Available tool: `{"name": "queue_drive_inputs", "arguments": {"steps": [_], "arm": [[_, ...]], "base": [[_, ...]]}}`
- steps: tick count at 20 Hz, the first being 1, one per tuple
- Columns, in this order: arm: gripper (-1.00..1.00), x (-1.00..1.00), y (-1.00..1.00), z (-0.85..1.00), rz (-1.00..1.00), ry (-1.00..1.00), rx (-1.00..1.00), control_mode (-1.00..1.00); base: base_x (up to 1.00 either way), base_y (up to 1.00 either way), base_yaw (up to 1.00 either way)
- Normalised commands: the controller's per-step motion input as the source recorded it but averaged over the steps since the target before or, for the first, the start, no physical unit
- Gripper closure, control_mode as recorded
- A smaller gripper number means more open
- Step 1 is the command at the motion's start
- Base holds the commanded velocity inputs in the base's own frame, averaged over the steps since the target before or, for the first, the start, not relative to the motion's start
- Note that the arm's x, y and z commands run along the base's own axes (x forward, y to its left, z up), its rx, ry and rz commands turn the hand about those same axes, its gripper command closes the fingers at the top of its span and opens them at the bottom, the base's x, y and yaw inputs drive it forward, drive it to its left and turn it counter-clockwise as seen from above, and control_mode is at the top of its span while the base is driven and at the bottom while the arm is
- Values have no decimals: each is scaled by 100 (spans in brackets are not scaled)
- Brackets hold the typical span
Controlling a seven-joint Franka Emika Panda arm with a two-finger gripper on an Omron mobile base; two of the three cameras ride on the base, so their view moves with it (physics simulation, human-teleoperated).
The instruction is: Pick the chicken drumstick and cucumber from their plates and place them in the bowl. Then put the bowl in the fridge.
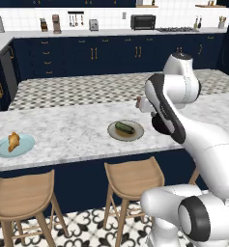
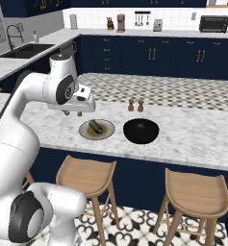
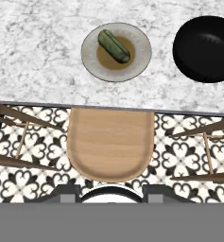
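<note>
Hanging high above the desk [image 3: 38,61] with their state impossible to tell, the jaws had the cucumber [image 3: 114,46] ahead on its grey-beige plate [image 3: 139,49], the bowl [image 3: 205,48] beside it, so descending squarely across the cucumber's short axis seemed wisest.

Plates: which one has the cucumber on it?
The grey-beige plate with the brown centre, mid-counter beside the black bowl, holds the cucumber. The pale blue plate, farther left, carries the chicken drumstick.

Even bright render light, sharp, soft shadows.
</note>
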Motion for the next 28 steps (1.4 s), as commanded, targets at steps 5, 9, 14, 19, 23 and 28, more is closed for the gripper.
{"name": "queue_drive_inputs", "arguments": {"steps": [5, 9, 14, 19, 23, 28], "arm": [[-100, -3, 7, -35, 0, 1, -11, -100], [-100, 33, 12, -89, 29, 0, -17, -100], [-100, 99, 0, -61, 49, 3, -8, -100], [-100, 100, 0, -20, 25, 10, -11, -100], [-100, 100, 0, -13, 13, 12, -12, -100], [-100, 77, 1, -27, 5, 18, -1, -100]], "base": [[0, 0, 0], [0, 0, 0], [0, 0, 0], [0, 0, 0], [0, 0, 0], [0, 0, 0]]}}
